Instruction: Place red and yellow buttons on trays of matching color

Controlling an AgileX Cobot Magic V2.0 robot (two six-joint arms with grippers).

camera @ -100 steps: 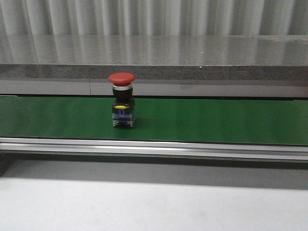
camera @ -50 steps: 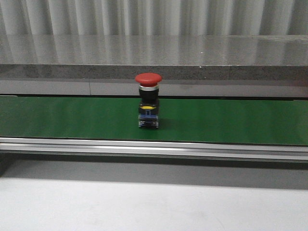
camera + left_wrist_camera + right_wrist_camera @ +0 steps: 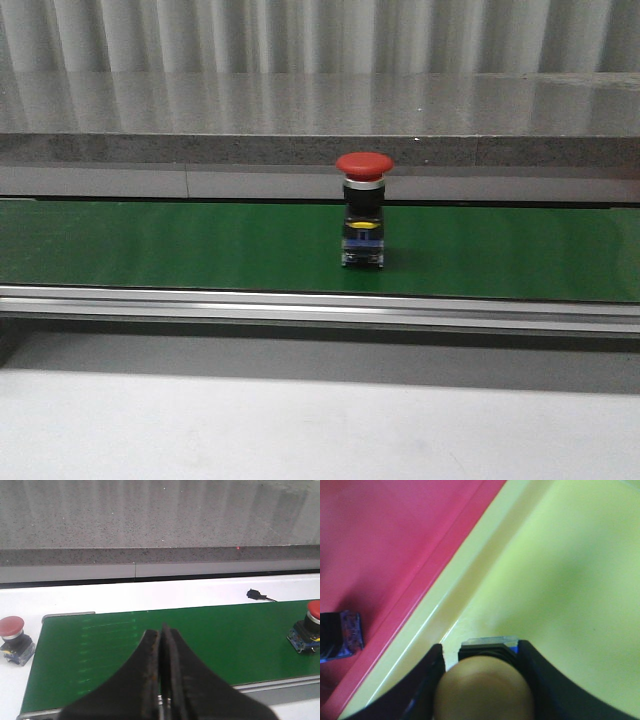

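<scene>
Green belt [image 3: 150,245] runs across the front view, and on it a red button [image 3: 364,210] stands upright, its long axis vertical, mushroom cap on top, a little right of centre; neither arm shows in this view, and the belt lies bare on both sides of it. From the left wrist, the left gripper [image 3: 161,645] has its jaws clenched on nothing, hanging over the near edge of the belt; that red button [image 3: 309,630] sits well off to the side near the frame's edge, and a second red button [image 3: 14,639] rests off the belt's end on the white tabletop [image 3: 150,592]. From the right wrist, the right gripper [image 3: 482,680] is grasping a yellow button [image 3: 485,687] above the yellow tray [image 3: 560,580], just beside the rim it shares with the red tray [image 3: 385,540], where a dark button body [image 3: 340,634] lies. I judge the release must stay on the yellow side of that rim.
</scene>
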